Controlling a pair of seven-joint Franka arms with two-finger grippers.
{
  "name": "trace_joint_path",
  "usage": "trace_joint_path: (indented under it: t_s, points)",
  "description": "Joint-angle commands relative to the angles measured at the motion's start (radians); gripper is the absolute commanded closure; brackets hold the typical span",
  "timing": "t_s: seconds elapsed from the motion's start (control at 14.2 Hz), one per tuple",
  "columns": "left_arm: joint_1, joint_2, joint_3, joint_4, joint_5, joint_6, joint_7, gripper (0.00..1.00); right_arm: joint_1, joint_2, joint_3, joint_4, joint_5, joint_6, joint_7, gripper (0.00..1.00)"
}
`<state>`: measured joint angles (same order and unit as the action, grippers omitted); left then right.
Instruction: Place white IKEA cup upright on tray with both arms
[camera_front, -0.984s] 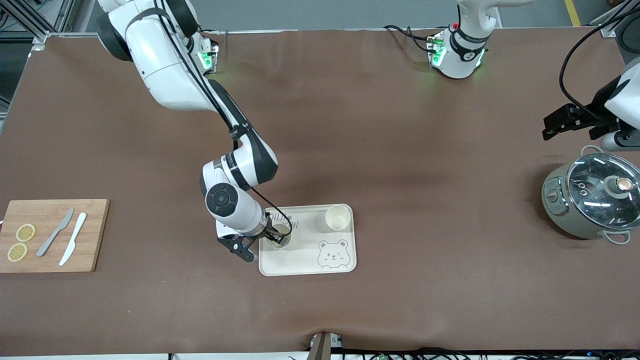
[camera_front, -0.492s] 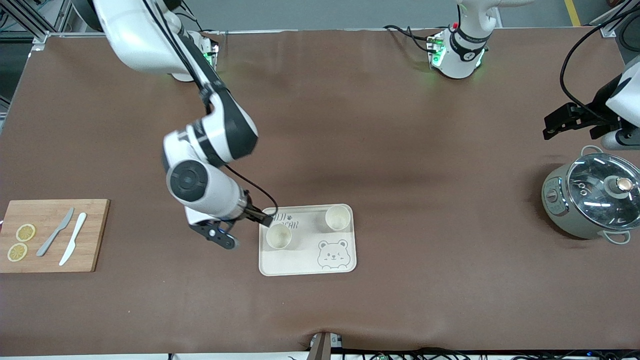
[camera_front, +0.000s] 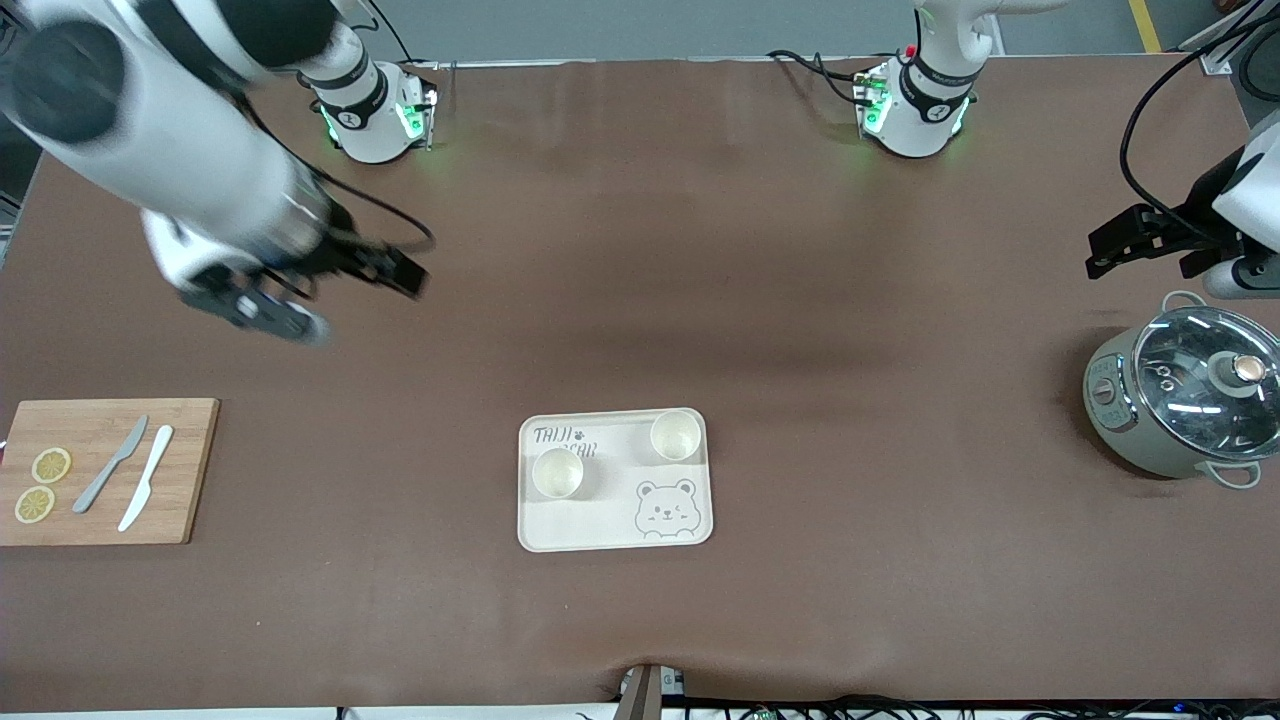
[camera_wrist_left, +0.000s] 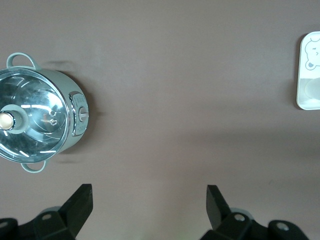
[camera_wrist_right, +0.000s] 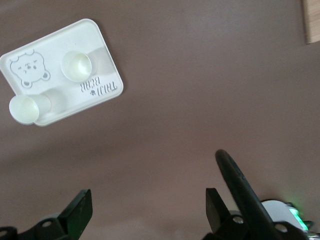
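The cream bear tray (camera_front: 600, 520) lies near the table's middle. Two white cups stand upright on it: one (camera_front: 557, 473) beside the lettering, the other (camera_front: 675, 435) in the corner farther from the front camera toward the left arm's end. My right gripper (camera_front: 400, 272) is open and empty, raised over bare table toward the right arm's end, well away from the tray. Its wrist view shows the tray (camera_wrist_right: 95, 40) and both cups (camera_wrist_right: 76, 66) (camera_wrist_right: 23, 109) beyond its open gripper (camera_wrist_right: 147, 207). My left gripper (camera_front: 1100, 255) waits open and empty (camera_wrist_left: 150, 205) above the table beside the pot.
A grey cooking pot (camera_front: 1185, 395) with a glass lid stands at the left arm's end; it also shows in the left wrist view (camera_wrist_left: 35, 120). A wooden cutting board (camera_front: 100, 470) with two knives and lemon slices lies at the right arm's end.
My right gripper let go of the cup by the lettering, then rose and swung away toward the right arm's end. The cup stays upright on the tray. The left arm has not moved.
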<state>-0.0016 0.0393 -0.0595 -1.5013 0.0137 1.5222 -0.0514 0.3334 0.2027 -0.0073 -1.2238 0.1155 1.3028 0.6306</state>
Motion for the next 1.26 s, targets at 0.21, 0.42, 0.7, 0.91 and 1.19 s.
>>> trace_joint_path:
  t_s: [0.21,0.42,0.7,0.91,1.19]
  points:
    - [0.009,-0.013,-0.006,0.001,-0.017,0.003,0.021,0.00,-0.214,-0.314,0.009,-0.317,-0.089,0.030,-0.389,0.00]
    - [0.009,-0.013,-0.008,0.010,-0.015,0.003,0.018,0.00,-0.348,-0.356,0.009,-0.390,-0.102,0.102,-0.563,0.00]
    - [0.009,-0.013,-0.008,0.010,-0.015,0.003,0.016,0.00,-0.396,-0.330,0.009,-0.413,-0.128,0.188,-0.597,0.00]
    - [0.009,-0.013,-0.010,0.010,-0.015,0.003,0.016,0.00,-0.399,-0.325,0.009,-0.436,-0.135,0.223,-0.603,0.00]
    - [0.009,-0.013,-0.010,0.012,-0.015,0.003,0.013,0.00,-0.410,-0.315,0.009,-0.438,-0.134,0.234,-0.638,0.00]
